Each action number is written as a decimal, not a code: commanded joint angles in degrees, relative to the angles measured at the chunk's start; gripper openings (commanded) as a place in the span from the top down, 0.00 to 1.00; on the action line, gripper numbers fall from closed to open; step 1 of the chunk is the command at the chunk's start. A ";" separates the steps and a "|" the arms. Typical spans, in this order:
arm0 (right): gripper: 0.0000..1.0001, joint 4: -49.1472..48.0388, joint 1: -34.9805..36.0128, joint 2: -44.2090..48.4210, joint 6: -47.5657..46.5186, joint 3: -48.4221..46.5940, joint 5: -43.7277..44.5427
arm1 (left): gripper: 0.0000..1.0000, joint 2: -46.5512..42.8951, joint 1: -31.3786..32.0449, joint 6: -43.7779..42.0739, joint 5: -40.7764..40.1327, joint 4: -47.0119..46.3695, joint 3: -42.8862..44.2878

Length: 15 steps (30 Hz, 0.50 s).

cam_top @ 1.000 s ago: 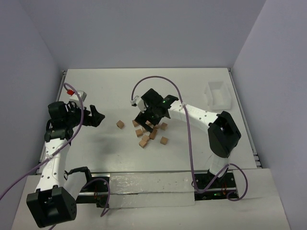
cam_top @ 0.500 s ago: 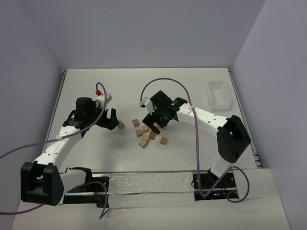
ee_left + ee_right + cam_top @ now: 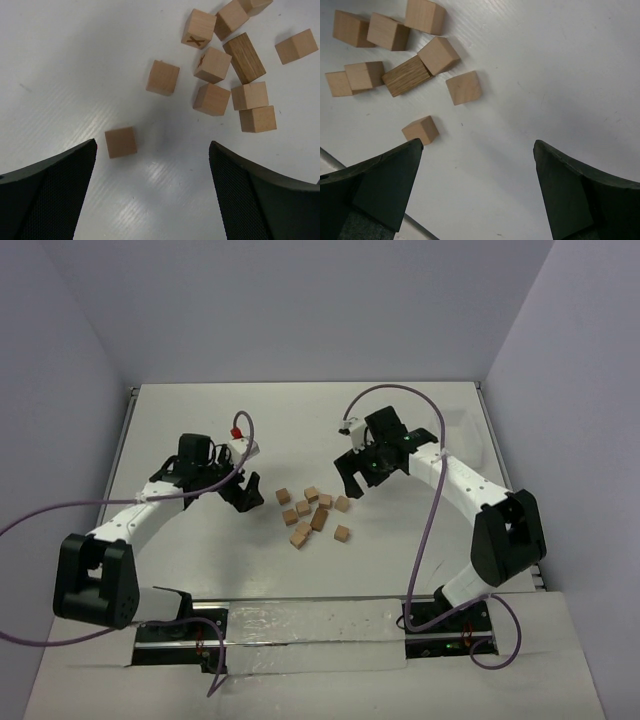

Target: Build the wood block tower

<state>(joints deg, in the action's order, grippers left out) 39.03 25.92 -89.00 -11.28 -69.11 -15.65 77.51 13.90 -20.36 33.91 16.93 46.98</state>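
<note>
The wood blocks (image 3: 319, 519) lie in a loose scatter midway between the left and right edges of the counter (image 3: 200, 410), a little toward its near edge. The left hand (image 3: 243, 492) hangs just left of them, spread wide and gripping nothing, and one stray cube (image 3: 120, 141) sits just ahead of its fingers. The right hand (image 3: 352, 475) hovers at the scatter's far-right side, likewise spread and empty. A white bin (image 3: 455, 435) stands near the right edge.

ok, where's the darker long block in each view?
Top external: darker long block, just below frame centre.
Left wrist: upper right.
Right wrist: upper left.
Shared landmark: the two paler cubes side by side at one end of it.
</note>
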 commanded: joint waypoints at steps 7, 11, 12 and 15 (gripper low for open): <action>0.01 0.52 -0.52 2.35 0.74 0.73 -4.47 | 0.04 13.60 2.27 -6.34 10.53 0.54 14.01; 0.01 0.54 -0.89 2.26 0.56 0.92 -4.82 | 0.09 18.18 3.67 -6.30 11.11 1.33 15.98; 0.01 0.61 -0.96 2.26 0.56 0.99 -4.83 | 0.11 18.72 3.94 -6.10 11.18 1.27 16.38; 0.01 0.57 -1.22 2.34 0.56 1.03 -5.19 | 0.16 21.22 4.12 -4.62 11.94 0.67 17.31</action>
<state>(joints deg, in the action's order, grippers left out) 39.26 25.34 -87.61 -11.16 -68.45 -19.56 96.49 17.42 -25.05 42.11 18.18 61.11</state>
